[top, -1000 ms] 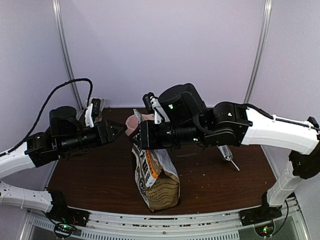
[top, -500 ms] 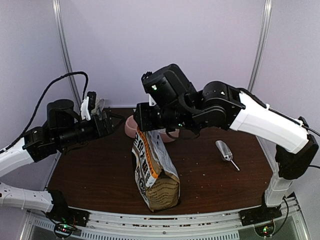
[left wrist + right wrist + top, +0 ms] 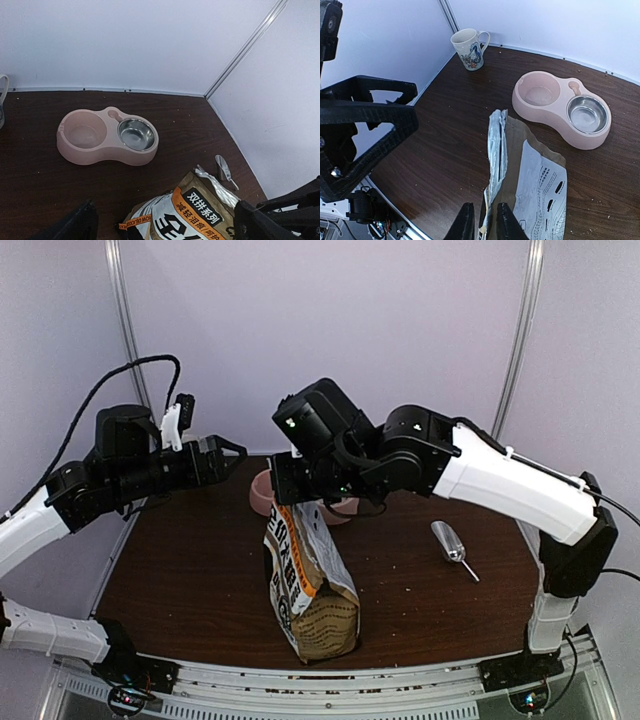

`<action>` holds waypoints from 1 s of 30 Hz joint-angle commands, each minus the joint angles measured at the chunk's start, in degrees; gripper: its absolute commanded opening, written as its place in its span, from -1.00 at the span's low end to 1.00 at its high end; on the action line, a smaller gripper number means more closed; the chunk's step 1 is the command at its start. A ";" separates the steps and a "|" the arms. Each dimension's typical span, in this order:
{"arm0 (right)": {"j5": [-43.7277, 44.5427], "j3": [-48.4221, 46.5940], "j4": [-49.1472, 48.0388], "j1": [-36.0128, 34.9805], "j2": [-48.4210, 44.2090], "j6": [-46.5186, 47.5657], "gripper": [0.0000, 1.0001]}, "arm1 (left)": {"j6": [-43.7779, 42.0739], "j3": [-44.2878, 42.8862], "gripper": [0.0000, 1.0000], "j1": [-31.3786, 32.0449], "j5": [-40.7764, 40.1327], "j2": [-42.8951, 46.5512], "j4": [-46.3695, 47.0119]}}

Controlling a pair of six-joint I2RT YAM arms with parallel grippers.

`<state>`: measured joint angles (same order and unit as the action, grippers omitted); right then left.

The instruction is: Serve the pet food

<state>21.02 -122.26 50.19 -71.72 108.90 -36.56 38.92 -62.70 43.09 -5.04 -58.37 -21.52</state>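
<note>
The tan paper bag (image 3: 312, 590) stands upright mid-table, its foil-lined top pressed nearly flat. The pet food itself is hidden inside it. My right gripper (image 3: 486, 225) is shut on the bag's (image 3: 540, 175) top edge, with a finger on either side of the foil rim; the top view shows this gripper (image 3: 288, 502) right over the bag. My left gripper (image 3: 228, 455) hangs wide open to the left, apart from the bag (image 3: 200, 210) and holding nothing. The pink double bowl (image 3: 95, 150) lies behind the bag, and nothing shows in its pink well or steel insert.
A metal scoop (image 3: 448, 540) lies on the table right of the bag, seen also from the left wrist as the scoop (image 3: 222, 169). A painted mug (image 3: 469, 49) stands in the far left corner. Small crumbs dot the dark wood table (image 3: 200, 580).
My left gripper has opened wide and drawn back up and left, away from the bag. My right arm has moved toward the back of the table, its jaws narrowing on the bag's top edge.
</note>
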 commanded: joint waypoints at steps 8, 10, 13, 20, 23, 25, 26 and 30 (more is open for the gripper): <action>-0.18 -2.64 2.03 1.06 1.52 -0.39 -0.71 | -3.42 -4.96 0.95 -2.08 2.97 -3.27 -0.71; -0.43 -2.64 2.08 1.10 1.71 -0.37 -0.71 | -3.41 -5.07 0.95 -2.28 3.02 -3.28 -0.80; -0.77 -2.64 2.37 1.04 1.99 -0.42 -0.71 | -3.27 -5.03 0.95 -2.31 3.24 -3.24 -0.81; 0.49 -2.72 3.71 1.23 2.14 -0.52 -0.75 | -2.94 -4.67 0.95 -2.31 3.30 -2.84 -1.06; 1.27 -2.64 4.23 1.18 1.80 -0.97 -0.79 | -2.77 -4.48 0.95 -2.31 3.37 -2.80 -1.07; 1.04 -2.64 4.10 1.17 1.55 -1.06 -0.80 | -2.75 -4.53 0.95 -2.31 3.58 -2.75 -1.06; 0.78 -2.64 3.94 1.17 1.43 -1.06 -0.80 | -2.79 -4.46 0.95 -2.31 3.68 -2.80 -1.07; 0.44 -2.59 3.35 1.21 0.98 -1.10 -0.84 | -2.56 -4.26 0.95 -2.31 3.94 -2.59 -1.07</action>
<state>20.56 -123.50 52.49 -70.89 110.61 -37.21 36.69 -66.24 41.19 -2.09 -61.76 -24.10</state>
